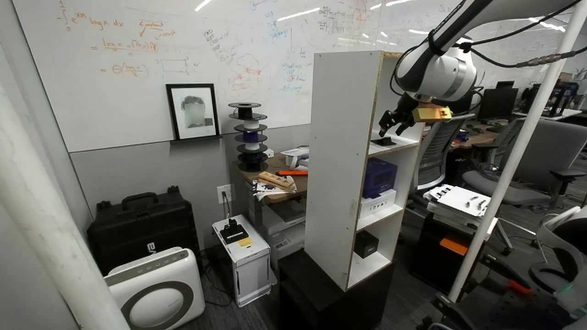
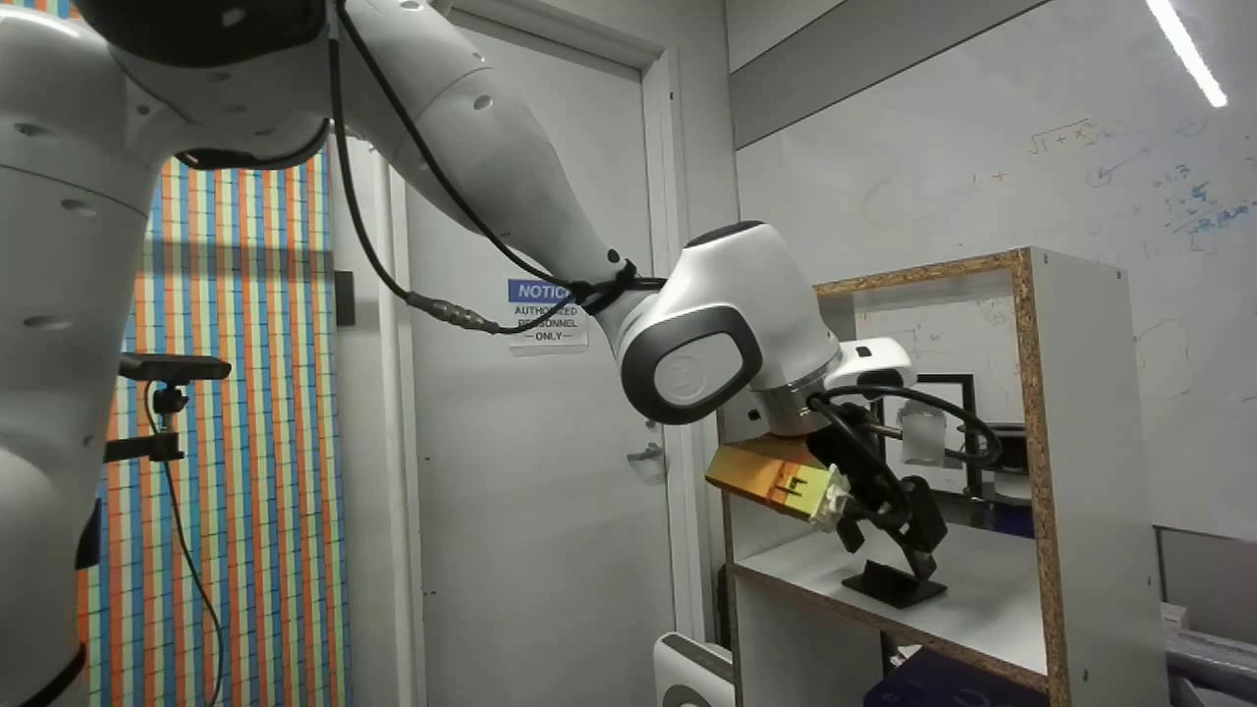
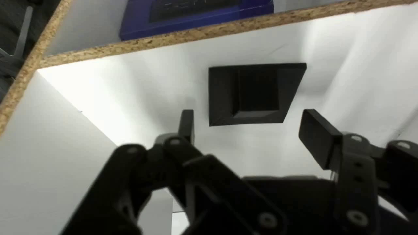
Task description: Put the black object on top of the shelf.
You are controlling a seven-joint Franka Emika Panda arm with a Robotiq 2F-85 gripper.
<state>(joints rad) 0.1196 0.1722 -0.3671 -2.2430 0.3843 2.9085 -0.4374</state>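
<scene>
The black object (image 3: pixel 258 93) is a flat, dark piece with a raised square middle. It lies on the floor of the top cubby of the white shelf (image 1: pixel 341 160), and also shows in both exterior views (image 1: pixel 384 141) (image 2: pixel 889 586). The shelf's chipboard edge shows in the wrist view (image 3: pixel 196 34); its side panel shows in an exterior view (image 2: pixel 1095 442). My gripper (image 3: pixel 249 127) is open and empty, inside the top cubby. In both exterior views (image 1: pixel 390 132) (image 2: pixel 887 557) its fingertips are just above the object. In the wrist view the object lies beyond the fingertips, between their lines.
A blue box (image 1: pixel 379 176) on a white box (image 1: pixel 378 205) fills the middle cubby. A small black box (image 1: pixel 367 244) sits in the bottom cubby. A yellow-orange block (image 2: pixel 771 478) is fixed by the wrist. The shelf's side walls and top board surround the gripper.
</scene>
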